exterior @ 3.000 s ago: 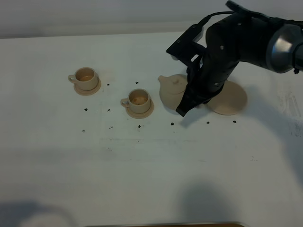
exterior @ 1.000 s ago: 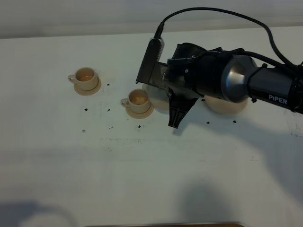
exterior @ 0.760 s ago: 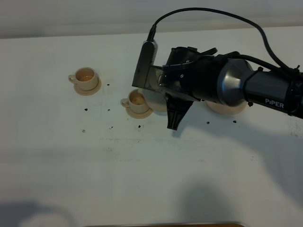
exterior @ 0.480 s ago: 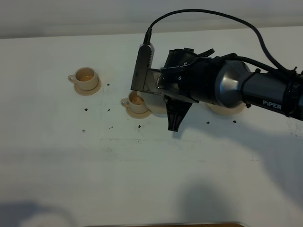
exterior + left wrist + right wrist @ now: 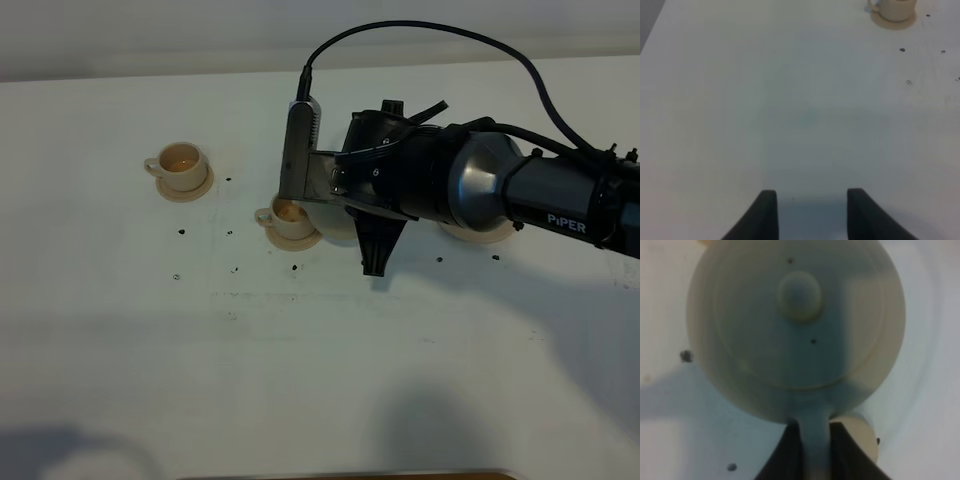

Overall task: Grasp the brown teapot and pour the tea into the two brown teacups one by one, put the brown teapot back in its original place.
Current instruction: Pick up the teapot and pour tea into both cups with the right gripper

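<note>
Exterior high: my right arm (image 5: 430, 185) covers most of the round beige ceramic teapot (image 5: 338, 226). I see the pot just beside the nearer small beige handled cup (image 5: 291, 216). The second matching cup (image 5: 182, 165) sits well apart, and the wide flat beige saucer (image 5: 490, 232) lies partly behind the arm.
Left wrist: left gripper (image 5: 812, 215) hangs spread over the white table (image 5: 790, 110).
Right wrist: right gripper (image 5: 814, 455) is pinching the teapot's loop handle.

Diffuse overhead light is recorded. Soft shadows are cast on the table (image 5: 430, 410). The right wrist view is blurred; the brown teapot (image 5: 795, 330) is partly shaded.
</note>
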`<state>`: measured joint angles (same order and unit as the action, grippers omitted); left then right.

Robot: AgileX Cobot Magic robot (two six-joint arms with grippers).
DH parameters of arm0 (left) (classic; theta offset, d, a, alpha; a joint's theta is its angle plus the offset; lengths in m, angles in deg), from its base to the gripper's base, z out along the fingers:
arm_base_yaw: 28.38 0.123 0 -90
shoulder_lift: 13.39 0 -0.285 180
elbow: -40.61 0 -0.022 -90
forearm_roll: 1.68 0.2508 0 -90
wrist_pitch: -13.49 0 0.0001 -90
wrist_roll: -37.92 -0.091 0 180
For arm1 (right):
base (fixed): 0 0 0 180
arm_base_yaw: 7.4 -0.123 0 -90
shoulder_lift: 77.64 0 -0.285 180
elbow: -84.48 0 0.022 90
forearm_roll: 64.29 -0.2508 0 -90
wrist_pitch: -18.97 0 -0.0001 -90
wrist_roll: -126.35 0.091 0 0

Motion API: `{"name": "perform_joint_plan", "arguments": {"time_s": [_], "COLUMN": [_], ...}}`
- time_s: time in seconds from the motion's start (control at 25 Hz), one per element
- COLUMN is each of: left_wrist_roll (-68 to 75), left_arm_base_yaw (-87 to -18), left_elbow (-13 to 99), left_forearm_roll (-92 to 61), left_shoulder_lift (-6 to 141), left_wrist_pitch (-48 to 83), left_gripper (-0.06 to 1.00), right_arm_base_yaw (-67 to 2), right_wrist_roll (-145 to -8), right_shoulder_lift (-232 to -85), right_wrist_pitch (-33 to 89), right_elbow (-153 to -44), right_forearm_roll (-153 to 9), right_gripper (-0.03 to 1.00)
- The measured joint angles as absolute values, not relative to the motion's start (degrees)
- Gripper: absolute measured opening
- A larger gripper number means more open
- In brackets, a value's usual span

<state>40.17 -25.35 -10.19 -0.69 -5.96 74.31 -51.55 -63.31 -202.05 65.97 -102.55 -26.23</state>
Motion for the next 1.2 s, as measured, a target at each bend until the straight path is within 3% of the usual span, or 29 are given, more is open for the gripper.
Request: {"name": "perform_joint_plan", "arguments": {"time_s": [1.2], "left_wrist_roll": [40.2], "left_arm_base_yaw": [-25.3], "left_elbow": [-10.2], "left_forearm_roll": [-0.7], "left_shoulder_lift": [-6.0], "left_wrist_pitch": [74.3], "left_gripper": [0.31], "right_arm_base_yaw": [-52.8], "right_wrist_roll": [-64.7], "right_shoulder_lift": [-202.0], "right_wrist_pitch": [66.7], "right_elbow": [-102.5], "right_forearm_roll": [-16.0], "right_gripper": [0.11]}}
